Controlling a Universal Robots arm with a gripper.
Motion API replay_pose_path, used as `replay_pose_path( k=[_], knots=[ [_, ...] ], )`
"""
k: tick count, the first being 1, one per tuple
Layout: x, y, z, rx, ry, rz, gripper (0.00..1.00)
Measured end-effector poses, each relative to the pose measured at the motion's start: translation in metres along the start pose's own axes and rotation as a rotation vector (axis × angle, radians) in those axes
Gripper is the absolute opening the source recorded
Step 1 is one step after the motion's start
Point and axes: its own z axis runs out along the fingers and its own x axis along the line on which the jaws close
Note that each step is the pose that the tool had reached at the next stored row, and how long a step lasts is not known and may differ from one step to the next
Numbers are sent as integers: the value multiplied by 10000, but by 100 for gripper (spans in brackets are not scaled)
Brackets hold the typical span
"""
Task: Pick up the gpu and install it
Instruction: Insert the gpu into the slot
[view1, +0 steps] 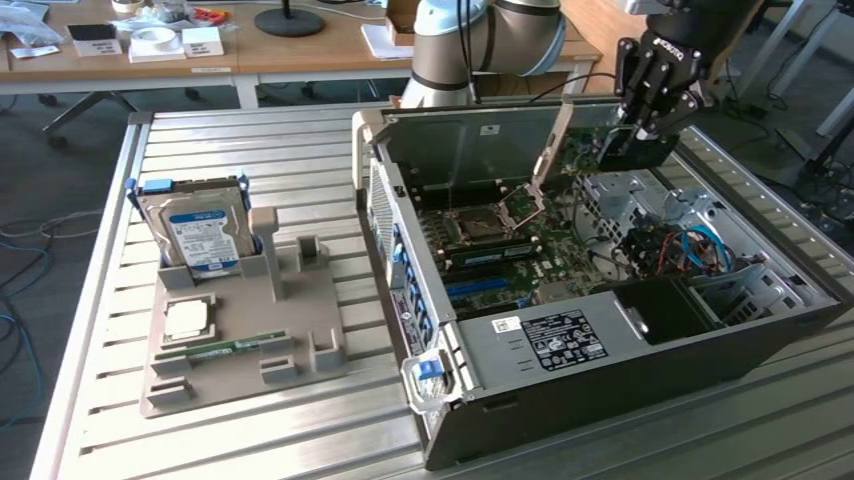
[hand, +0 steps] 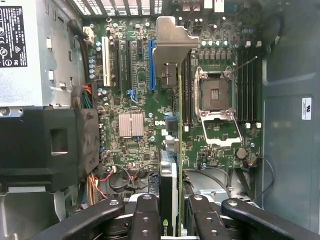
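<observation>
My gripper (view1: 650, 110) hangs over the far right corner of the open computer case (view1: 627, 400), as the exterior view shows it. It is shut on the gpu (view1: 627, 150), a thin dark card that hangs below the fingers, just above the motherboard. In the wrist view the gpu (hand: 169, 175) is edge-on between my gripper (hand: 170, 212) and its black fingers (hand: 145, 215). Its silver bracket (hand: 172, 42) reaches toward the case's rear wall. The card lies alongside the blue slot (hand: 151, 65) and the black slots beside it, a little off to one side of the blue one.
The motherboard carries an open CPU socket (hand: 216, 92) and a small heatsink (hand: 131, 125). On the slatted table a grey holder (view1: 240, 370) bears a hard drive (view1: 200, 235), a CPU chip (view1: 187, 318) and a green memory stick (view1: 220, 350).
</observation>
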Motion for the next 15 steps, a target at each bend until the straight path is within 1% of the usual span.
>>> replay_pose_path(
  k=[3, 8, 13, 15],
  knots=[
    [0, 21, 4, 1, -6, 0, 27],
    [-1, 116, 8, 2, -2, -2, 27],
    [0, 272, 13, 12, -3, -2, 27],
    [2, 347, 16, 32, -3, -1, 27]
  ],
)
